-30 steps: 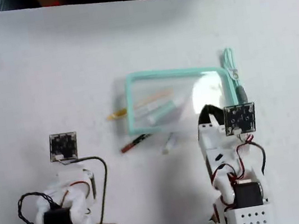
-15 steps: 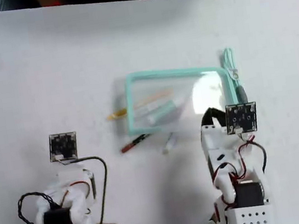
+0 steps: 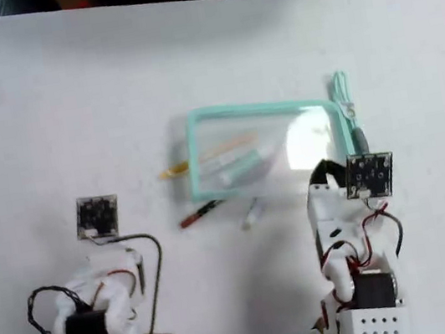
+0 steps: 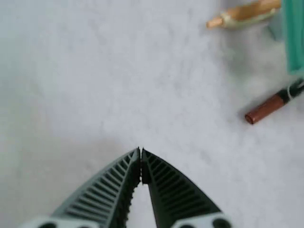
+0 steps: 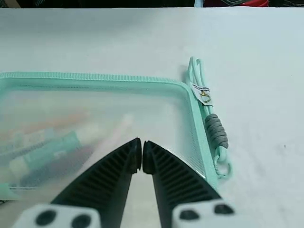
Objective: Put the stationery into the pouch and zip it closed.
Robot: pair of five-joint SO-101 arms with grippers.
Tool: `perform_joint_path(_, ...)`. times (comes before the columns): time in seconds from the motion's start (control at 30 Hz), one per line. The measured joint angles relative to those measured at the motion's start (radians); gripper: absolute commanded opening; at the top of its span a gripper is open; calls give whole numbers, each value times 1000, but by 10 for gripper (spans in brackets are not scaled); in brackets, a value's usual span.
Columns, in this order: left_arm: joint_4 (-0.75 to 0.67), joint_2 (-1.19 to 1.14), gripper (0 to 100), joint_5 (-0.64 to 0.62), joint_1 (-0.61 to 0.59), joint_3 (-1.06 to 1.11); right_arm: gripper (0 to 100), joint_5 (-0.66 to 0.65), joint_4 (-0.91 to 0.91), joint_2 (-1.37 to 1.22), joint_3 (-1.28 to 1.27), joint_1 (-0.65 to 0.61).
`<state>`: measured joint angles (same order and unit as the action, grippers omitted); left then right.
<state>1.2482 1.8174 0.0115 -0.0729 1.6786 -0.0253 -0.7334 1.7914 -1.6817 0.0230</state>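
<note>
My left gripper (image 4: 141, 156) hangs low over the white table (image 3: 45, 119), its dark ribbed fingers pressed together on nothing. My right gripper (image 5: 141, 148) is likewise pinched shut and empty, poised over the near edge of the rectangular see-through pouch with mint-green trim (image 5: 95, 78).

From the high view, the pouch (image 3: 256, 109) lies flat near the middle of the table, in front of my right arm. A mint-green cord loop with a grey slider (image 3: 347, 109) trails along the pouch's short side, just beside my right wrist.

A yellow-orange pen (image 3: 174, 171) lies half under the pouch, its tip poking out past the side facing my left arm. A pale green and white stick (image 3: 235, 165) rests under the pouch.

A reddish-brown pen (image 3: 200, 214) and a small white stub (image 3: 252, 211) lie on the table just beside the pouch's near edge, between my two arms. The reddish-brown pen (image 4: 268, 107) is well apart from my left fingertips.
</note>
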Motion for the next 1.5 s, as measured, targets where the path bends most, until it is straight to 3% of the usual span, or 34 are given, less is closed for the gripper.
perform_joint_path(0.2,-81,0,25,0,-9,-157,18,0,0,0,0,0)
perform_joint_path(0.4,-55,5,26,6,-23,-207,18,0,0,0,0,0)
perform_joint_path(0.8,-64,8,25,330,-25,-239,18,0,0,0,0,0)
perform_joint_path(1.1,-304,0,32,321,-25,-284,18,0,0,0,0,0)
perform_joint_path(1.23,-339,9,132,226,-15,-327,18,0,0,0,0,0)
perform_joint_path(1.3,-341,9,165,204,23,-331,18,0,0,0,0,0)
perform_joint_path(1.5,-341,8,139,195,229,-331,18,0,0,0,0,0)
